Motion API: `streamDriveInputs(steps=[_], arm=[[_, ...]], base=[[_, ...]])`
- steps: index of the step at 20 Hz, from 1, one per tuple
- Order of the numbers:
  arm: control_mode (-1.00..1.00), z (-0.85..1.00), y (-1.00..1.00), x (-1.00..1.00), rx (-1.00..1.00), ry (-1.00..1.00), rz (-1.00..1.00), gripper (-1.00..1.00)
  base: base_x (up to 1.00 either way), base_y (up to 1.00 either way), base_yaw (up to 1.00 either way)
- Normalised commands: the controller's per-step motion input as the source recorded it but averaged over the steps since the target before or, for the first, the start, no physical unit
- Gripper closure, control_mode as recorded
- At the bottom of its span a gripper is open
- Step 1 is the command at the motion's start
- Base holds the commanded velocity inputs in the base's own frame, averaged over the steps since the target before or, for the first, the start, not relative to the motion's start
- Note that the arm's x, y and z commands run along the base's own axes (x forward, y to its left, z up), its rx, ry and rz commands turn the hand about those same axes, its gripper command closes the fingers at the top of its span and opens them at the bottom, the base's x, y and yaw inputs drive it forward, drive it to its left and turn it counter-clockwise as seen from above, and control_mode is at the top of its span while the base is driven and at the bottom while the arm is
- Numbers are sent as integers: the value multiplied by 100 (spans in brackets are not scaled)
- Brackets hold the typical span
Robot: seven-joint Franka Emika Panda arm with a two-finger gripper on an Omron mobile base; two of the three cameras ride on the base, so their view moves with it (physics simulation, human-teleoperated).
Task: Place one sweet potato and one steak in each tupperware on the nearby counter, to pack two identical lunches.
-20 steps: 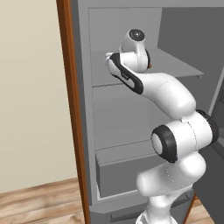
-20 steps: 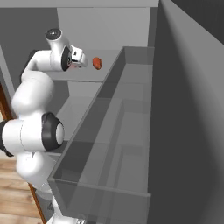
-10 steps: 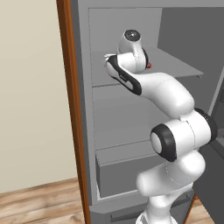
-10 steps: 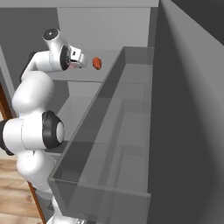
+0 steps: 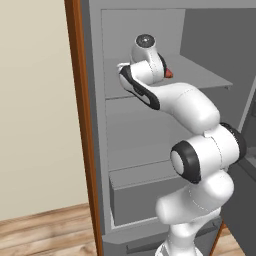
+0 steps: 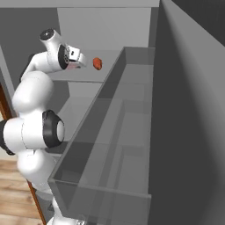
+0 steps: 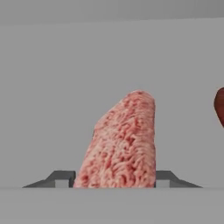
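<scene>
- Since a second ago the arm has barely shifted in the base views; the hand has edged a little to the left, away from the orange-red lump, and the pincer's tips have drawn in.
- The pincer (image 7: 114,180) is closed on the steak (image 7: 119,142): in the hand view the pale pink-red slab stands up from the bottom centre, with a dark fingertip (image 7: 61,178) pressed to its left side and the other to its right.
- The sweet potato (image 7: 219,106) peeks in at the right edge of the hand view, mid-height, well apart from the steak.
- In the right base view the sweet potato (image 6: 97,63) lies on the grey fridge shelf (image 6: 79,75) in the upper left of the frame, just right of the pincer (image 6: 81,61).
- In the left base view the orange-red lump shows just beyond the hand, upper centre, on the shelf (image 5: 200,75).
- The fridge's door bin (image 6: 114,127) runs diagonally through the middle of the right base view.
</scene>
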Motion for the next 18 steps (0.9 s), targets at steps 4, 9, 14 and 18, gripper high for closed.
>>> streamDriveInputs(steps=[4,9,14,18], arm=[[-100,-7,0,34,0,0,0,100],[-100,-14,-16,-21,0,0,0,100],[-100,-16,-53,-100,0,0,0,100],[-100,0,-53,-100,0,0,0,100]], base=[[0,0,0],[0,0,0],[0,0,0],[0,0,0]])
